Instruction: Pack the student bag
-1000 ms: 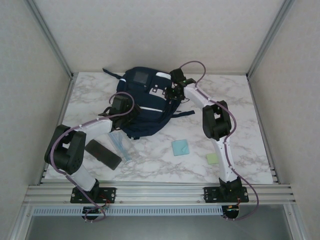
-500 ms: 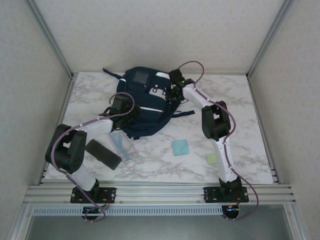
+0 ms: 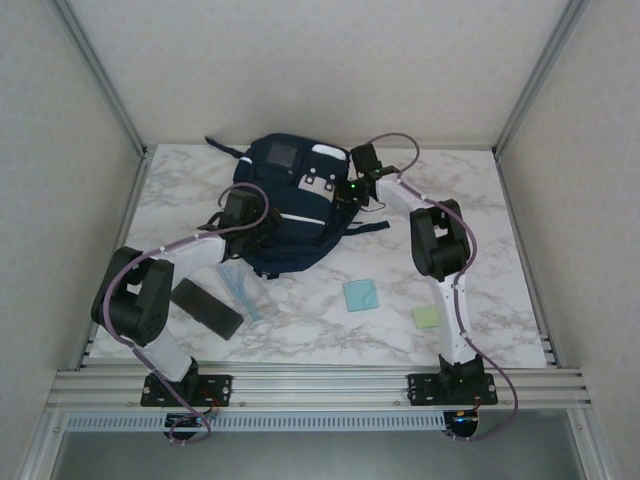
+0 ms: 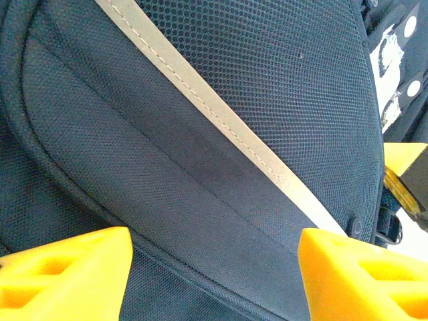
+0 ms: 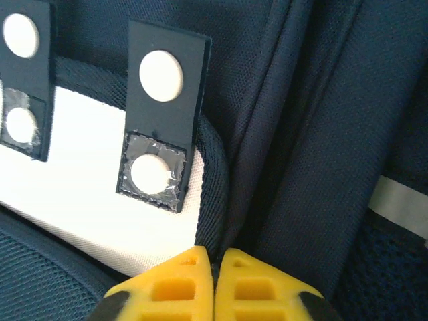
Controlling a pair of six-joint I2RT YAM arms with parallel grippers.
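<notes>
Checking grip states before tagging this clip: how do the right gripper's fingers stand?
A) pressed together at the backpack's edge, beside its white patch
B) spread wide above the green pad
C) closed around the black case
A: in the right wrist view the right gripper has its yellow fingertips touching, right at a fabric seam of the backpack, next to the white patch.

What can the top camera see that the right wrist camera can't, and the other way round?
Top camera: the whole student bag on the marble table, both arms, a black case, a blue square and a green square. Right wrist camera: close up, the right hand with yellow fingertips pressed shut at a fold of the bag, and black tabs with white round dots. Both: the navy bag and its white patch.
</notes>
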